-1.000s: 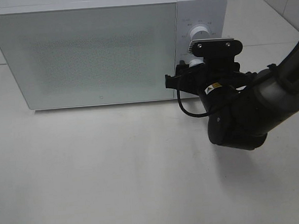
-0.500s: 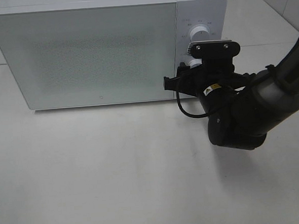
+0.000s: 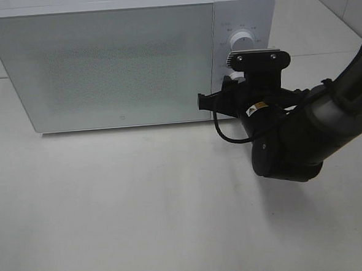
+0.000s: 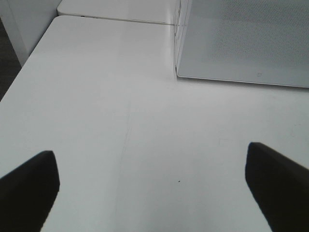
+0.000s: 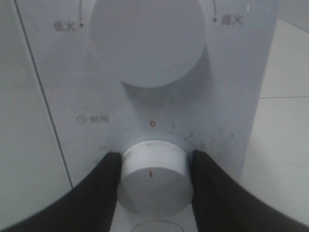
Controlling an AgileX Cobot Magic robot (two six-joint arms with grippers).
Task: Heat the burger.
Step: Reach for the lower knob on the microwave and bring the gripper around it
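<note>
Your right gripper [image 5: 153, 166] is clamped on the timer knob [image 5: 153, 182]. Both black fingers [image 5: 99, 191] press the sides of the round white knob, one on each side. The knob face carries a short red line, and a red 0 and small numerals ring it on the control panel [image 5: 58, 72]. The larger power knob [image 5: 147, 38] sits just above it on the same panel, untouched.

From the high camera, your right arm [image 3: 292, 141] reaches in from the right, its wrist hard against the panel end of the white microwave [image 3: 240, 3]. The frosted door [image 3: 102, 60] is closed and nothing shows through it.

Your left gripper [image 4: 152, 181] has its jaws spread wide and holds nothing. Its dark fingertips [image 4: 29, 186] hang over the bare white table [image 4: 96, 96], with the microwave's front corner well ahead of them.

The burger shows in none of your views, so you cannot tell where it is.
</note>
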